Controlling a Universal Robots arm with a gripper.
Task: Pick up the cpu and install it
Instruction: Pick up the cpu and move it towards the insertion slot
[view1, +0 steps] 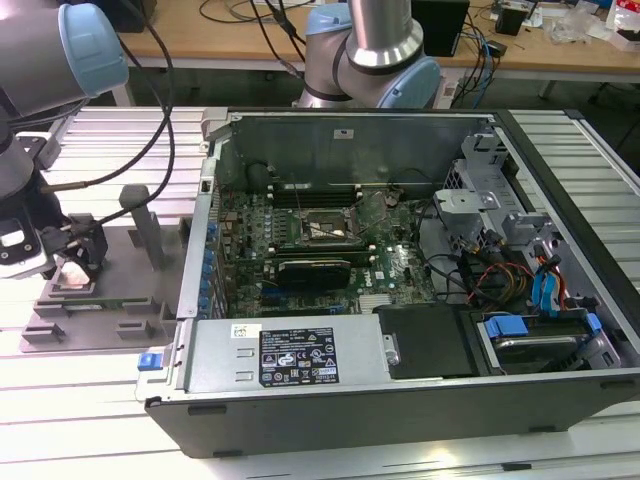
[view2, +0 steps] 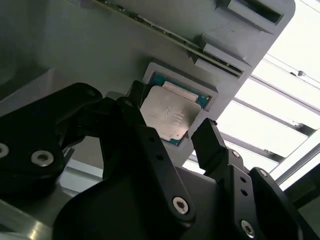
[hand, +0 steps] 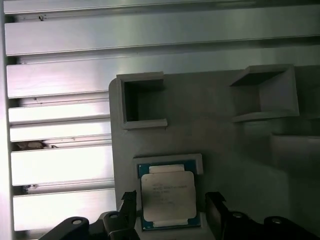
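The cpu (hand: 166, 196) is a small square chip with a pale silver top, and it lies flat in a shallow pocket of the grey plastic tray (hand: 225, 135). In both wrist views my gripper (hand: 170, 200) stands open, one black finger on each side of the chip with a small gap on both sides. The second wrist view shows the cpu (view2: 167, 116) between the two fingertips of the gripper (view2: 171, 126). At the exterior view's left the gripper (view1: 75, 265) hangs low over the tray (view1: 105, 300). The black socket frame (view1: 325, 228) sits on the motherboard inside the open computer case.
The open computer case (view1: 400, 400) lies on the slatted metal table (view1: 80, 420), at the exterior view's right of the tray. Raised grey blocks (view1: 145, 225) stand on the tray beside the gripper. A second arm's base (view1: 370, 60) stands behind the case. Cables hang from my arm.
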